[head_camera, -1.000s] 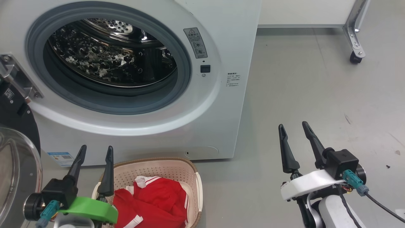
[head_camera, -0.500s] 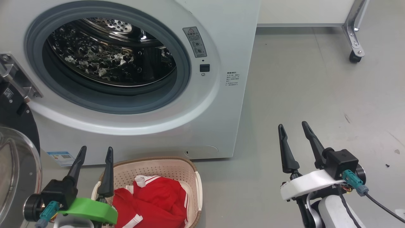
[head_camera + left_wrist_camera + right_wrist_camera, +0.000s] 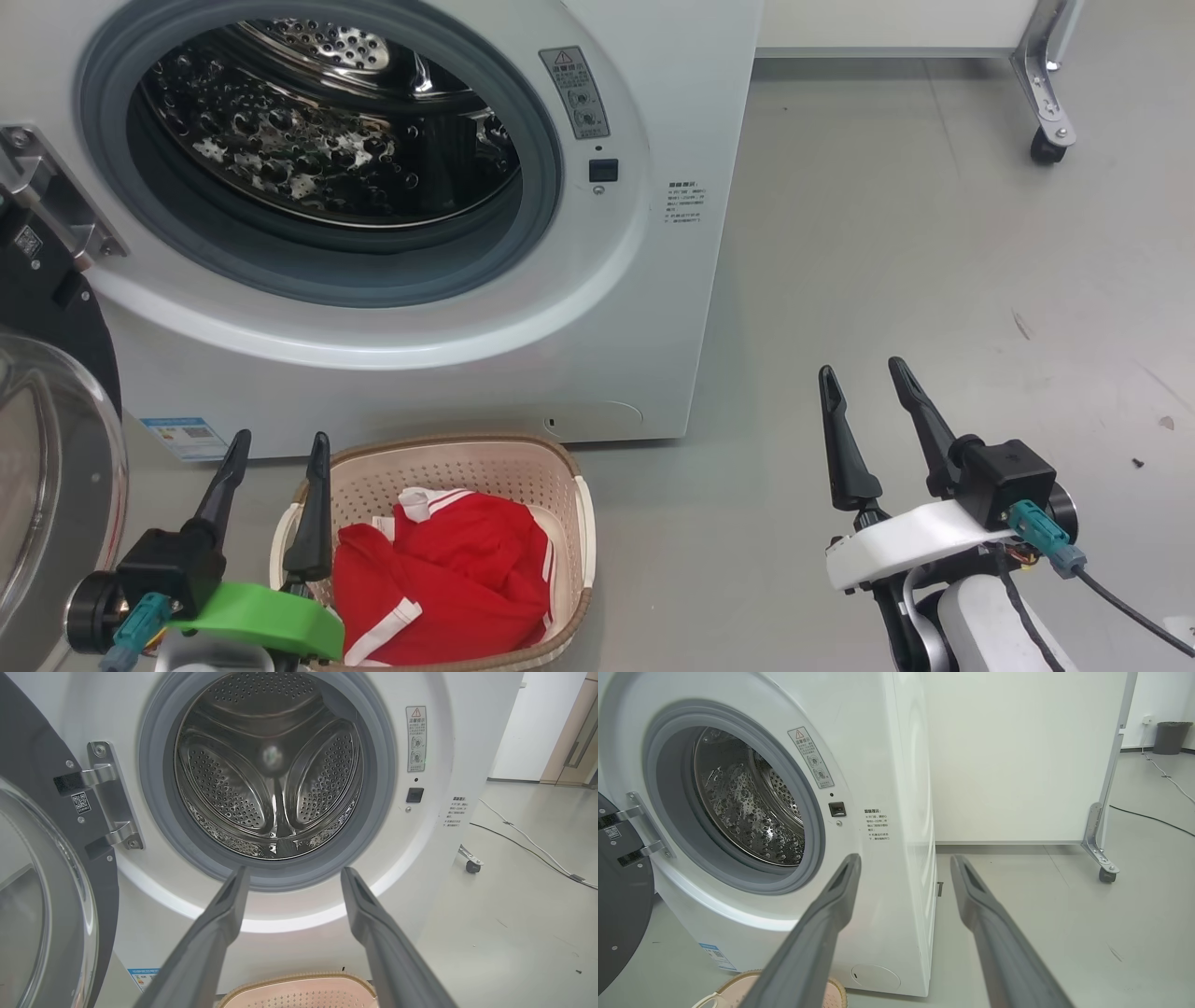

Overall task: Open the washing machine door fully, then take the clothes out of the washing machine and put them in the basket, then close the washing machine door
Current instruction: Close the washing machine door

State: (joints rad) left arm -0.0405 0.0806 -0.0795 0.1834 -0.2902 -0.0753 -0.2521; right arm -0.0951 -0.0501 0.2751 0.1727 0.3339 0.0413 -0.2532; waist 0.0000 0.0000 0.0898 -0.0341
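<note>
Before the washing machine point(image 3: 653, 308), the left tool point(image 3: 283, 437) and right tool point(image 3: 862, 367) hover, fingers forward and spread apart, empty.

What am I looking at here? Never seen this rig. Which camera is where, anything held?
A wheeled robot with two arms, each ending in a two-fingered gripper. The head view looks down on the left gripper and right gripper, both open, holding nothing. The two wrist views look along each gripper's own fingers. On the floor stands a washing machine, its door swung open on the left, its drum looking empty. The red clothes lie in the basket in front.
</note>
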